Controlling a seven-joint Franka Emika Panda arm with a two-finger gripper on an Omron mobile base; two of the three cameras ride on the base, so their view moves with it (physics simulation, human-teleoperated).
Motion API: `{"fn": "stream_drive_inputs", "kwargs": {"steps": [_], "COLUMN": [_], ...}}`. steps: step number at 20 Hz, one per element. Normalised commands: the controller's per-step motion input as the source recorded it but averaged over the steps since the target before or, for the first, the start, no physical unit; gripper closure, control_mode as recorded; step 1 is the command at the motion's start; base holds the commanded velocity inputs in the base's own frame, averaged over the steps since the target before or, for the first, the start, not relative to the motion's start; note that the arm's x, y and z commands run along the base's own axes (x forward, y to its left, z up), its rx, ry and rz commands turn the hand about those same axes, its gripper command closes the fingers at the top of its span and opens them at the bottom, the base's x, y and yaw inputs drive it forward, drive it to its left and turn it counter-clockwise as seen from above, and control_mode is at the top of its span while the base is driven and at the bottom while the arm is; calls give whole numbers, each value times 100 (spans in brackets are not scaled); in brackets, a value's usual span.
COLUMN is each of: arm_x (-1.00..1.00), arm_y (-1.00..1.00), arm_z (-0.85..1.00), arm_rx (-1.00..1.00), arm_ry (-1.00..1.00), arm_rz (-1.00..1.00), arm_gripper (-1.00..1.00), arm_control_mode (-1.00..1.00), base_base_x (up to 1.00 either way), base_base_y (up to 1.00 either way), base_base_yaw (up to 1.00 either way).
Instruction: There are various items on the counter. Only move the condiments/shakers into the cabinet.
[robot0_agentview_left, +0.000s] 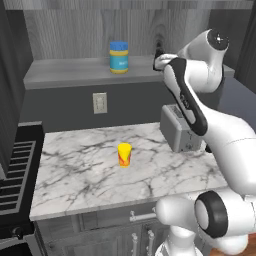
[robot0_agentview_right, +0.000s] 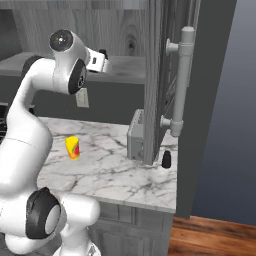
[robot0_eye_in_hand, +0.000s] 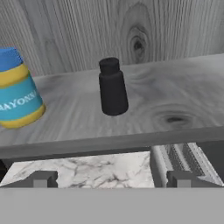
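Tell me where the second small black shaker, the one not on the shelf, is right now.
In the right base view, the small black bottle-shaped shaker stands upright on the white marble counter near its right edge, right of the silver toaster.
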Motion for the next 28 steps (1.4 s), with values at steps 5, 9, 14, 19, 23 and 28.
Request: {"fn": "stream_drive_inputs", "kwargs": {"steps": [5, 9, 14, 19, 23, 28], "arm_x": [-100, -100, -97, -80, -34, -11], "arm_y": [-11, -28, -44, -45, -22, -20], "arm_z": [-33, -67, -93, -95, -58, -33], "arm_rx": [0, 0, 0, -3, -7, -1], "arm_ry": [28, 35, 33, 14, -1, -19], "arm_rz": [-5, -3, 0, 3, 10, 8], "arm_gripper": [-100, -100, -100, -100, -100, -100], "arm_control_mode": [-100, -100, -100, -100, -100, -100], "base_base_x": [0, 0, 0, 0, 0, 0], "base_base_y": [0, 0, 0, 0, 0, 0], "base_base_yaw": [0, 0, 0, 0, 0, 0]}}
